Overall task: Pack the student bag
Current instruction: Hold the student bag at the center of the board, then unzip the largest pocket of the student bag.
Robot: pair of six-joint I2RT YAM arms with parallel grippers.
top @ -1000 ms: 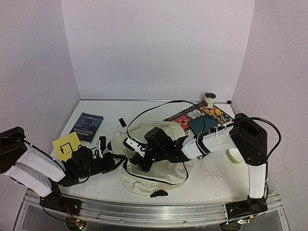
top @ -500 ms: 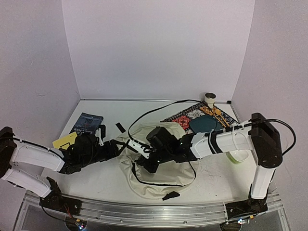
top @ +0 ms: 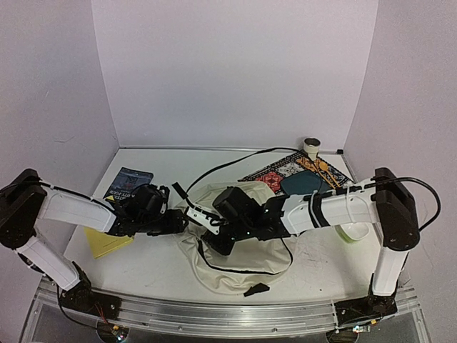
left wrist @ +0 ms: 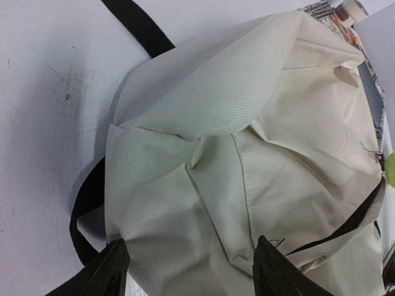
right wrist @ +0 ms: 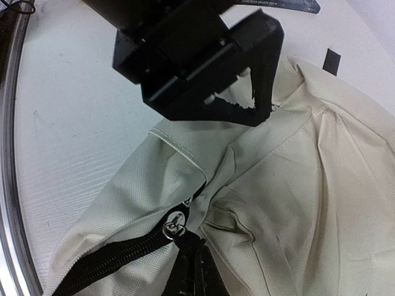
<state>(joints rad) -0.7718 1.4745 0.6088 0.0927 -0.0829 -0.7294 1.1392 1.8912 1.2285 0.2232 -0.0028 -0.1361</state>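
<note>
Found the student bag [top: 235, 257] slumped flat in front of both arms: cream woven cloth, soft, creased and bunched into folds. Judged its long axis to run from its near end to its far end, though barely longer than wide.

Saw both claws at the bag's left rim. Caught the left gripper [left wrist: 192, 268] with fingers spread wide over a fold of the cloth, pinching nothing. Placed the bulk of the bag ahead of that claw and to its right. Saw the right gripper [right wrist: 190, 262] stretched in across the bag from the bag's right side. Read its fingers as pressed together on the cloth at the end of the black zipper [right wrist: 117, 262], just beside the metal pull ring [right wrist: 174, 226].

Judged the left arm nearer to that rim. Expected the coming move to turn on the limp cloth bunching between the open fingers rather than sliding out.

Noted a black webbing strap [left wrist: 137, 24] trailing off the bag's far left corner.

Further out, left of the bag, spotted a dark blue paperback [top: 127, 182] and a yellow pad [top: 104, 242]. Just beside the bag's far right corner, made out a patterned mat [top: 271, 175] carrying a smooth teal case [top: 303, 184], with a white cup beyond.
</note>
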